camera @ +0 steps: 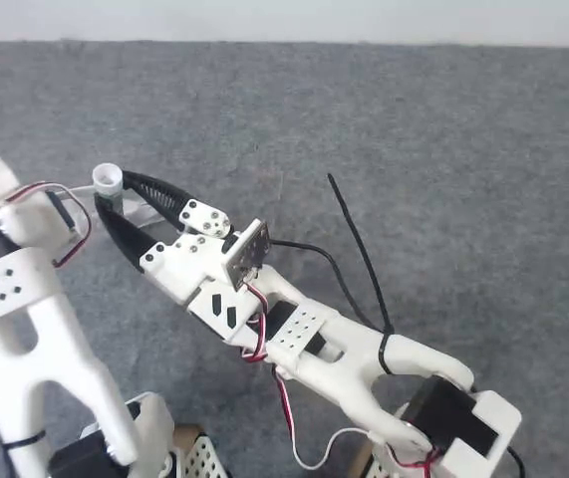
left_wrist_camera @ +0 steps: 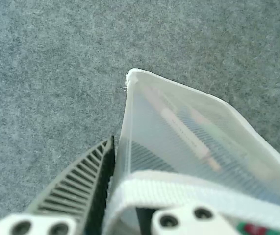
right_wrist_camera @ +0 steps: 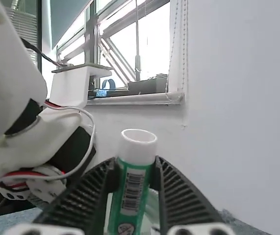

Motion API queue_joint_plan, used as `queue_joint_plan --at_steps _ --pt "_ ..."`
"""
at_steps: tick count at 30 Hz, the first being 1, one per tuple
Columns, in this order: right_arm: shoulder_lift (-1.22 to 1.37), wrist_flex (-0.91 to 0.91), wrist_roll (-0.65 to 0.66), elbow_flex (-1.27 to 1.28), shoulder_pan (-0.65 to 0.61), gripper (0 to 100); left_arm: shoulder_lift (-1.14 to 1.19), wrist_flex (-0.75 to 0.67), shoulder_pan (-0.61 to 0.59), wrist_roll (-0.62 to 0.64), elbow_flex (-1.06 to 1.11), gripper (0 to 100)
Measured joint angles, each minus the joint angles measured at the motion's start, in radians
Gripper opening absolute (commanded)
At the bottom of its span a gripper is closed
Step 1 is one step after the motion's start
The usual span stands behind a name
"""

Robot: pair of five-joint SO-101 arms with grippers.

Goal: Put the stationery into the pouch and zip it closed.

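- No word or number can be read in any view
- The green glue stick [right_wrist_camera: 140, 169] carries a white label [right_wrist_camera: 126, 210] with a barcode [right_wrist_camera: 131, 190]; the print around it is too small to read

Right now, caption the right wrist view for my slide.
Right hand clamps a green glue stick below its white cap.

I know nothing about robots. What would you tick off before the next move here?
1. The glue stick is gripped in the right end effector: ok.
2. The pouch is held by the left end effector: ok.
3. The pens are already inside the pouch: ok.
4. The pouch opening faces the glue stick: cannot tell.
5. There is a free path from the glue stick into the pouch: cannot tell.
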Motion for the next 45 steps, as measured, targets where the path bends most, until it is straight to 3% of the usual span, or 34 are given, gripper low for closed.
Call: queue_joint_plan --at_steps 2,14,22,37,45 --pt "0.000 0.000 0.000 0.000 0.000 23.6 0.000 0.000 0.000 0.002 0.000 1" --pt "0.000 -0.005 0.011 0.025 0.000 20.3 0.000 0.000 0.000 0.000 0.000 1" --pt "-0.078 -0.011 0.172 0.144 -0.044 20.6 0.000 0.000 0.000 0.000 0.000 1" --pt "-0.218 -0.006 0.184 0.233 -0.057 20.6 0.000 0.000 0.000 0.000 0.000 1" --pt "-0.493 0.330 0.169 0.245 -0.057 20.6 0.000 0.000 0.000 0.000 0.005 1"
